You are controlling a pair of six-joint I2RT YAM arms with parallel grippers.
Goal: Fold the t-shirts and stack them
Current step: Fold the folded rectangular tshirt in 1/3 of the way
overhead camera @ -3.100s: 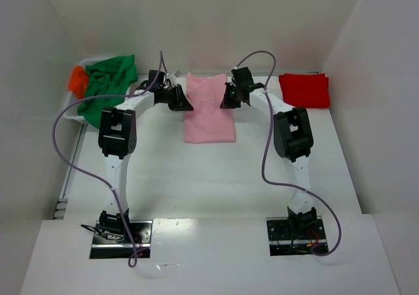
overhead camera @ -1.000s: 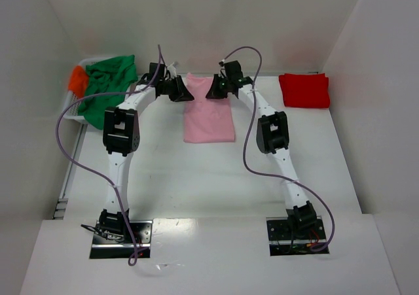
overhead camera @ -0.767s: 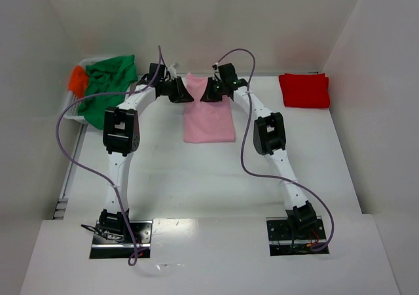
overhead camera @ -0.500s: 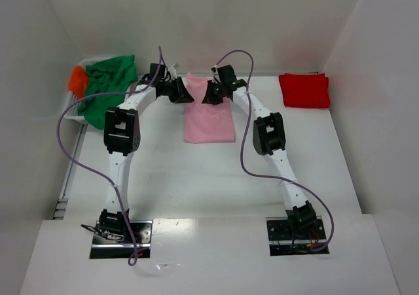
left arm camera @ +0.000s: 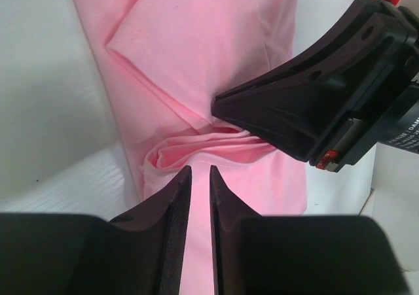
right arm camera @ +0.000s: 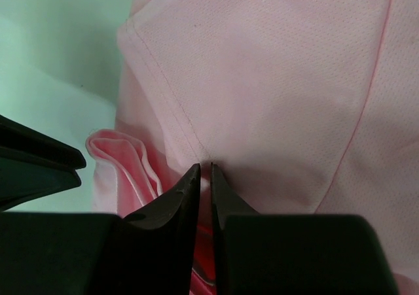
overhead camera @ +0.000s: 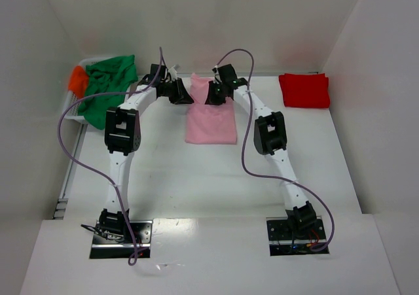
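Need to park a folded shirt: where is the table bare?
Bare: the near stretch of table in front of the pink t-shirt; a strip beside the red t-shirt. Crowded: far middle, where left gripper and right gripper meet on it.

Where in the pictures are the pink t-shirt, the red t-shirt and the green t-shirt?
pink t-shirt (overhead camera: pixel 209 125): top view, its flat lower half.
red t-shirt (overhead camera: pixel 304 90): top view, middle of the folded cloth.
green t-shirt (overhead camera: pixel 110 76): top view, middle of the crumpled heap.
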